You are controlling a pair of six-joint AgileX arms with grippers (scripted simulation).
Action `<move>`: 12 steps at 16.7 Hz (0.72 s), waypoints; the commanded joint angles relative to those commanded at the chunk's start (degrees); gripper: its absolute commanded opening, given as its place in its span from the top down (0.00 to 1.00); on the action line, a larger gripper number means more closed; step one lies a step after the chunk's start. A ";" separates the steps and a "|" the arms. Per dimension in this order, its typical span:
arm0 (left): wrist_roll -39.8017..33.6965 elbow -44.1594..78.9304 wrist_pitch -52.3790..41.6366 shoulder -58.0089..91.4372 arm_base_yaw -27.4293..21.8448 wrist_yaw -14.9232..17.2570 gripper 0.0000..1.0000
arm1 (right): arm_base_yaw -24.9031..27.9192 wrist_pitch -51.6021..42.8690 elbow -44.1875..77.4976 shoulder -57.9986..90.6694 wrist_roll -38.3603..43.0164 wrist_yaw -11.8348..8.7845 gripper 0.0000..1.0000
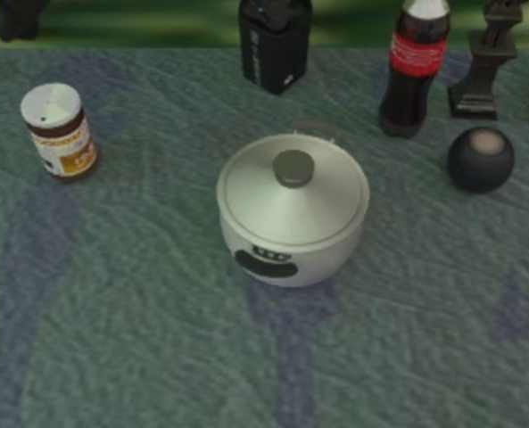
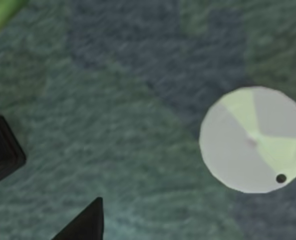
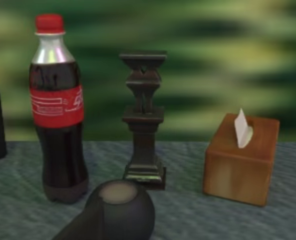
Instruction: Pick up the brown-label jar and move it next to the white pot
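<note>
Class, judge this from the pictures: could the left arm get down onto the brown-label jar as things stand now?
Probably yes. In the left wrist view the brown-label jar shows its white lid from straight above, with only bare cloth around it. In the top view it stands alone at the table's left, well apart from the white pot.

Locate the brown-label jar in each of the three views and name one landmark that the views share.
Top view: the brown-label jar stands upright at the table's far left, apart from the white pot.
Left wrist view: only its round white lid shows, seen from above.
Right wrist view: not in it.
Shared landmark: the cola bottle, in the top and right wrist views.
</note>
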 joint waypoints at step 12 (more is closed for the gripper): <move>8.93 29.76 -18.71 30.79 0.40 0.75 0.00 | 0.00 0.00 0.00 0.00 0.00 0.00 0.00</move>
